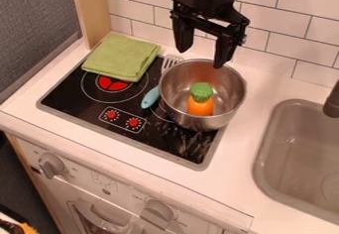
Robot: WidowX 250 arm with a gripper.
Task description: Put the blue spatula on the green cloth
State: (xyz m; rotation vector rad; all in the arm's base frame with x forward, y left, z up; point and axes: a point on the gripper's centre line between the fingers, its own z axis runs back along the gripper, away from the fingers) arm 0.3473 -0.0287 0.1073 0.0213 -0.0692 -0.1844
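Observation:
My gripper (204, 53) hangs open above the back rim of the metal pot, its two fingers apart with nothing between them. The blue spatula (151, 97) lies on the stove top, its light blue handle showing at the pot's left side. Its slotted grey head pokes out behind the pot, near the wall, and the pot hides its middle part. To the left of that head, the folded green cloth (121, 57) covers the stove's back left corner, beside the red-centred burner.
The metal pot (228, 106) stands on the stove's right part and holds an orange toy with a green top (200, 104). A grey sink (291, 153) with a dark faucet (333, 101) is at the right. A tiled wall (278, 34) rises behind the white counter (242, 148).

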